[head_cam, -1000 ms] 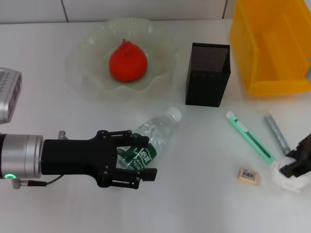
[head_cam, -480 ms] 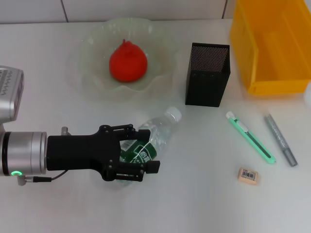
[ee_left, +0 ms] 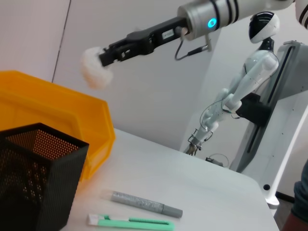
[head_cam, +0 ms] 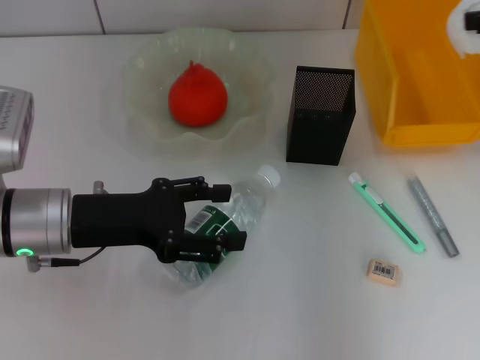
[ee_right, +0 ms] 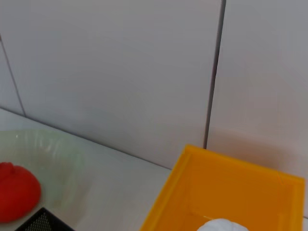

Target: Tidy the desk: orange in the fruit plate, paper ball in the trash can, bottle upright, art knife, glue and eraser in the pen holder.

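Observation:
The bottle [head_cam: 246,201] lies on its side on the desk [head_cam: 300,300], cap toward the pen holder [head_cam: 320,114]. My left gripper [head_cam: 214,217] is shut on the bottle around its green label. My right gripper [head_cam: 468,21] is shut on the paper ball [head_cam: 456,22] and holds it above the trash can [head_cam: 420,82]; the left wrist view shows this gripper [ee_left: 103,58], the ball [ee_left: 95,74] and the can [ee_left: 57,106]. The orange [head_cam: 196,96] sits in the fruit plate [head_cam: 142,75]. The art knife [head_cam: 385,211], glue [head_cam: 433,216] and eraser [head_cam: 382,271] lie on the desk at the right.
The pen holder stands between the fruit plate and the trash can. A tiled wall runs behind the desk. Another white robot [ee_left: 240,91] stands beyond the far side of the desk in the left wrist view.
My right gripper has lifted the paper ball from the desk's right edge up over the trash can. My left gripper has closed in on the bottle, which has turned slightly.

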Controlling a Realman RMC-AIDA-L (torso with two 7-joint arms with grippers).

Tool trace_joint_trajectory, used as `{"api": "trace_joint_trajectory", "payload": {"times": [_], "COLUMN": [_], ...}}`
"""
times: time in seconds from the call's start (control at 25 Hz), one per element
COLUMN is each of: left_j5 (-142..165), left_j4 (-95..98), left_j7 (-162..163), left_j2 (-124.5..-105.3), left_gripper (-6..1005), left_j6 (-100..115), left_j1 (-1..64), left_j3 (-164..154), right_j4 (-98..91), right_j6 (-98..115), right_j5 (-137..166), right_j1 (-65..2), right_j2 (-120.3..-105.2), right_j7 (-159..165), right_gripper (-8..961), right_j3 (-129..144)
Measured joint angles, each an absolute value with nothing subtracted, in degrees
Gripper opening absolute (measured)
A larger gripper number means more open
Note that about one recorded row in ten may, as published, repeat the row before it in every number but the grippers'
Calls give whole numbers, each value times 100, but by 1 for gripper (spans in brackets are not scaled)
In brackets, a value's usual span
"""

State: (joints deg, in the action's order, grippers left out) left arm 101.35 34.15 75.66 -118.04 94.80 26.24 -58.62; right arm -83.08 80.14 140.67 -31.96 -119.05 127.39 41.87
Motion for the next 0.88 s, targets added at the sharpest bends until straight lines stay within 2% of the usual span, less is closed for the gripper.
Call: {"api": "trace_joint_trajectory", "payload": {"times": [0.36, 0.44, 0.56, 0.6, 0.64, 0.68, 0.72, 0.76, 0.8, 0.84, 0.88], "left_j5": [10133, 10133, 10133, 10133, 10133, 10133, 10133, 10133, 10133, 10133, 10133], "left_j4": [3410, 3412, 3416, 3419, 3419, 3425, 3425, 3425, 3425, 3425, 3425], "left_j7": [7663, 7685, 7697, 7715, 7715, 7717, 7717, 7717, 7717, 7717, 7717], "left_j2": [-11803, -11803, -11803, -11806, -11806, -11814, -11814, -11814, -11814, -11814, -11814], "left_gripper": [842, 842, 842, 842, 842, 842, 842, 842, 842, 842, 842], "left_j6": [9568, 9571, 9571, 9572, 9572, 9572, 9572, 9572, 9572, 9572, 9572], "left_j1": [2602, 2597, 2599, 2639, 2639, 2656, 2656, 2656, 2656, 2656, 2656], "left_j3": [-5667, -5658, -5644, -5554, -5554, -5530, -5530, -5530, -5530, -5530, -5530], "right_j4": [-7676, -7774, -7841, -7856, -7804, -7714, -7714, -7348, -7348, -6554, -6554], "right_j6": [7492, 7630, 7836, 7978, 8515, 8861, 8861, 9697, 9697, 10616, 10616], "right_j5": [14001, 13829, 13474, 13236, 12600, 12317, 12317, 11927, 11927, 11718, 11718], "right_j1": [-3276, -3172, -3050, -2968, -2789, -2720, -2720, -2678, -2678, -2708, -2708], "right_j2": [-11885, -11865, -11805, -11749, -11552, -11431, -11431, -11166, -11166, -10823, -10823], "right_j7": [12772, 12730, 12606, 12510, 12175, 11974, 11974, 11522, 11522, 10881, 10881], "right_gripper": [461, 668, 729, 750, 770, 770, 769, 769, 769, 768, 768], "right_j3": [4399, 4351, 4311, 4267, 4122, 4034, 4034, 3882, 3882, 3751, 3751]}}
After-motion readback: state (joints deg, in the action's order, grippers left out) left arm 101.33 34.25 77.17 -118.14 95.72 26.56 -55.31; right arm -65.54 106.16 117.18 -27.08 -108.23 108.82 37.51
